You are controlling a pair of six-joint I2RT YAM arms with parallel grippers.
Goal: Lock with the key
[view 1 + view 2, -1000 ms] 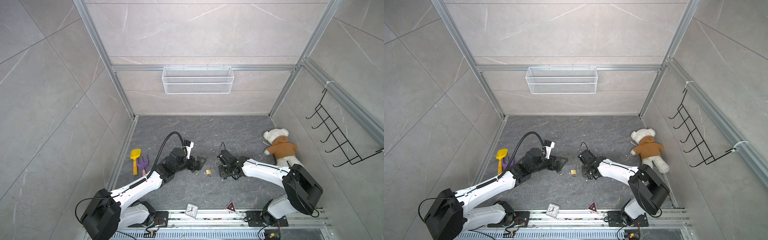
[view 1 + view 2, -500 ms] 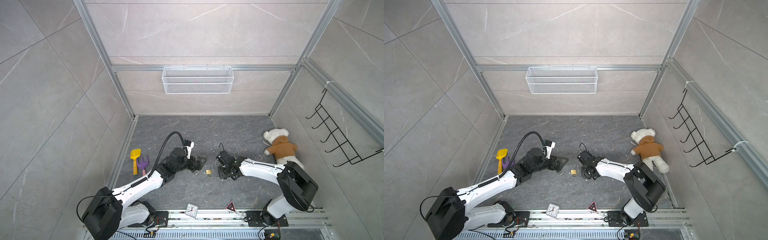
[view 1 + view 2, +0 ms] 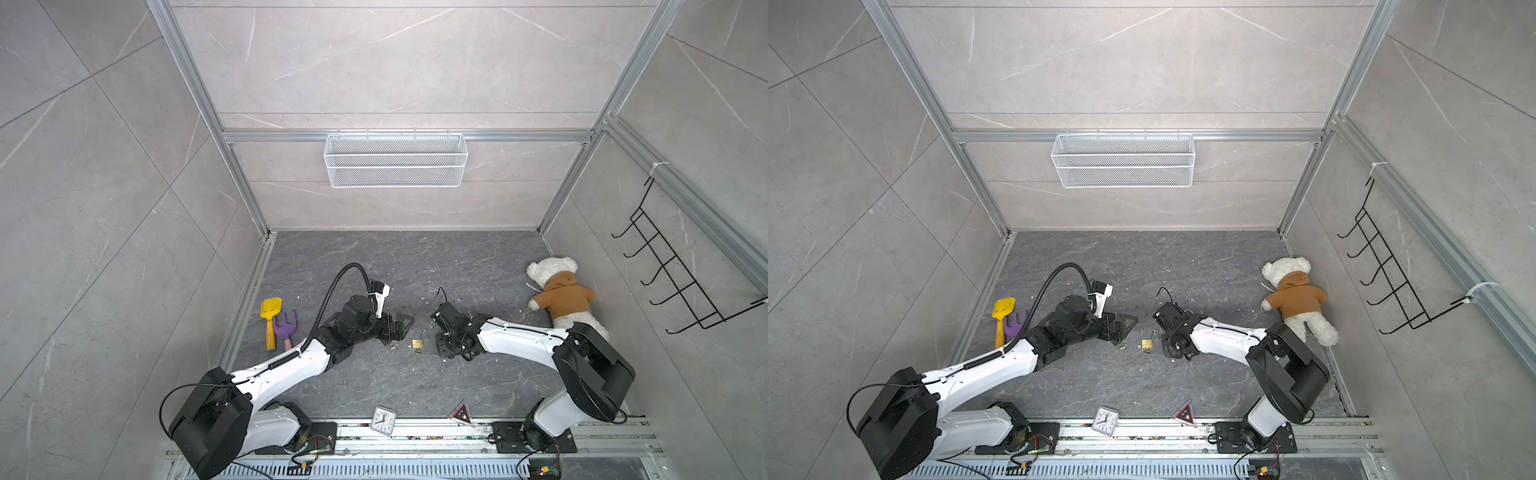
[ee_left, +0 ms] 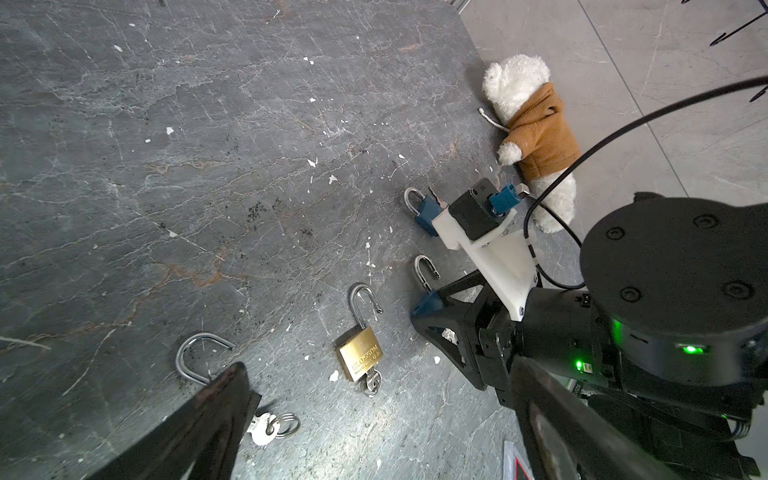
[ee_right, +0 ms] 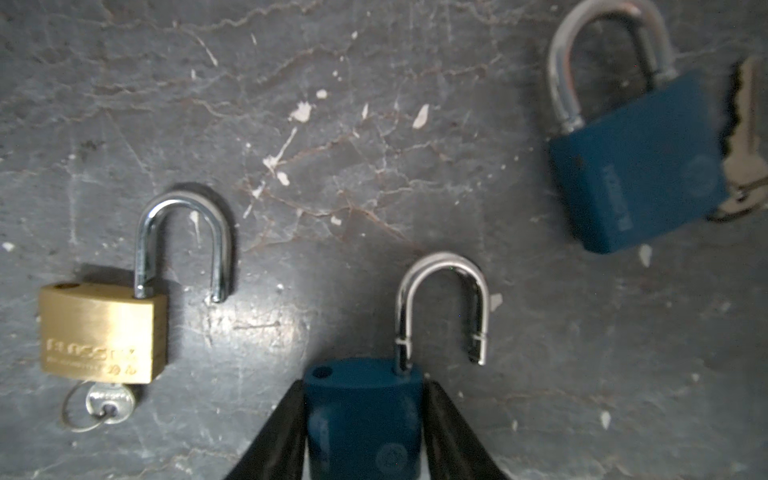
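Note:
In the right wrist view my right gripper (image 5: 363,386) is shut on the body of a blue padlock (image 5: 361,419) lying on the floor, its shackle (image 5: 440,299) swung open. A brass padlock (image 5: 99,332) lies beside it, shackle open, with a key (image 5: 110,401) in its underside. A second blue padlock (image 5: 640,166) has a key (image 5: 744,145) beside it. My left gripper (image 4: 377,363) stands open just left of the brass padlock (image 3: 417,343). One of its fingers (image 4: 216,407) hides the body of another padlock (image 4: 199,357). A key (image 4: 264,428) on a ring sits in its underside.
A teddy bear (image 3: 559,297) lies against the right wall. A yellow toy shovel (image 3: 270,316) and purple rake (image 3: 286,328) lie at the left. A small clock (image 3: 383,420) and a red triangle (image 3: 461,413) sit by the front rail. A wire basket (image 3: 395,160) hangs on the back wall.
My right gripper's jaws have narrowed onto the blue padlock's body and the arm has shifted slightly left. The left arm has shifted slightly right and the brass padlock has not moved.

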